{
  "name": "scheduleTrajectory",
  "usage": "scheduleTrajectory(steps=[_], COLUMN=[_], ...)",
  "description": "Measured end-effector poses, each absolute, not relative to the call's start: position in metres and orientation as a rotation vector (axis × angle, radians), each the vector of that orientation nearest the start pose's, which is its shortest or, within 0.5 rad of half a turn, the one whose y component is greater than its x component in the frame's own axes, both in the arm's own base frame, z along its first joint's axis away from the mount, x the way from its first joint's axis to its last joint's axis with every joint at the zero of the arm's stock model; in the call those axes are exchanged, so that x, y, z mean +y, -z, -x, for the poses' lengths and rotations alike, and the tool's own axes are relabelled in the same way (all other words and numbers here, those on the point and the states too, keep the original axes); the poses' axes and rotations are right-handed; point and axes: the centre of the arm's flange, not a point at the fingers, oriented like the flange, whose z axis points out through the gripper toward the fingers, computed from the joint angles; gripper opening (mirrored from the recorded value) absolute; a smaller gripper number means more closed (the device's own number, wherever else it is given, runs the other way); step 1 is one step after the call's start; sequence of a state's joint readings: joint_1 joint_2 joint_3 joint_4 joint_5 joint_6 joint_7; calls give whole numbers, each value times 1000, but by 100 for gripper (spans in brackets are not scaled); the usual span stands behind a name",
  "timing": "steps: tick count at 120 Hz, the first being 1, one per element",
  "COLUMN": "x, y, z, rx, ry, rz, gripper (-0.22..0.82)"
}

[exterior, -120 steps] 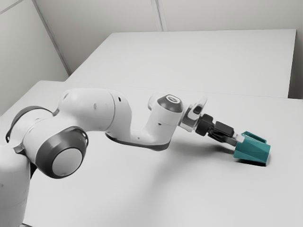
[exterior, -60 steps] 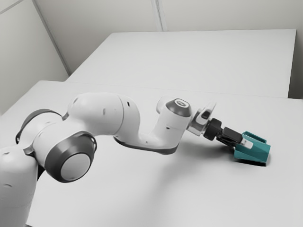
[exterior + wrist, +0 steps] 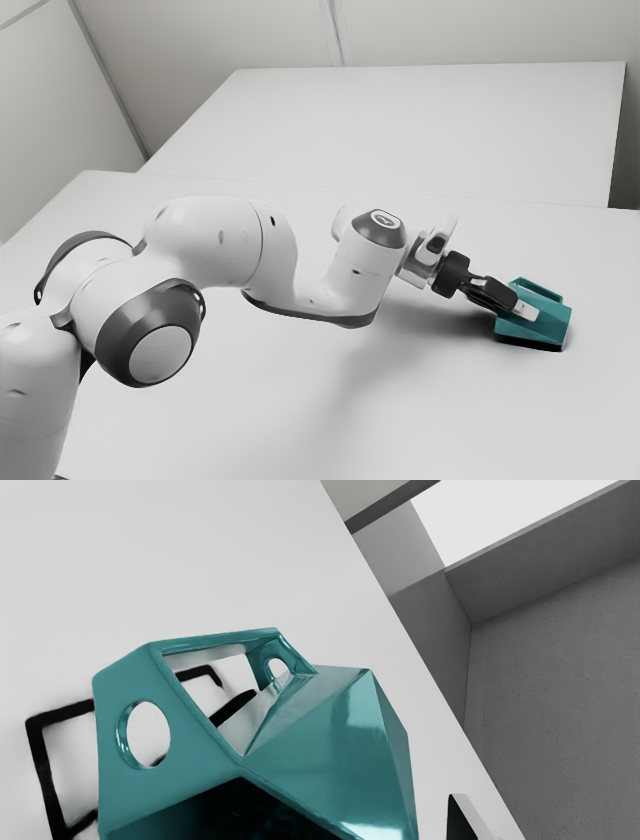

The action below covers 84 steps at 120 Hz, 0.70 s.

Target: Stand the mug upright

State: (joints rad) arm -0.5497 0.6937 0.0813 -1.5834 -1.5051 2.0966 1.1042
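The teal, faceted mug [image 3: 545,322] lies on its side on the white table, its handle on the upper side and its mouth toward the hand. At its exterior-view-left end is my gripper [image 3: 522,309], with a pale fingertip overlapping the mug's body. In the wrist view the mug [image 3: 330,730] shows its handle and dark opening, and my gripper [image 3: 320,827] is open at the mouth end. One finger [image 3: 462,820] stands outside the mug, a gap between them; the other is hidden.
The white table [image 3: 430,410] extends around the mug, with a second pale tabletop [image 3: 420,125] behind it. In the wrist view the table's edge runs diagonally past the mug, with grey walls [image 3: 560,680] beyond.
My hand has moved toward the exterior view's right, bringing the fingertips further over the mug, and has since turned, the visible fingertip now lower. The mug has hardly moved.
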Motion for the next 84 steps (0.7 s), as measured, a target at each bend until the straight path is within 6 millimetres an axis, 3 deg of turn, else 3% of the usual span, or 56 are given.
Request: scheduleTrajectory(steps=[19,48,66,84], x=[-371,-373,-370,-355], y=[-250,-262,-293,-333], z=[-605,-605,-607,-611], rx=[-606,-622,-649,-699], ry=[-268,-286,-330,-379], rz=[-1912,-1906,-1894,-1897], gripper=[-10,-16,-17,-17])
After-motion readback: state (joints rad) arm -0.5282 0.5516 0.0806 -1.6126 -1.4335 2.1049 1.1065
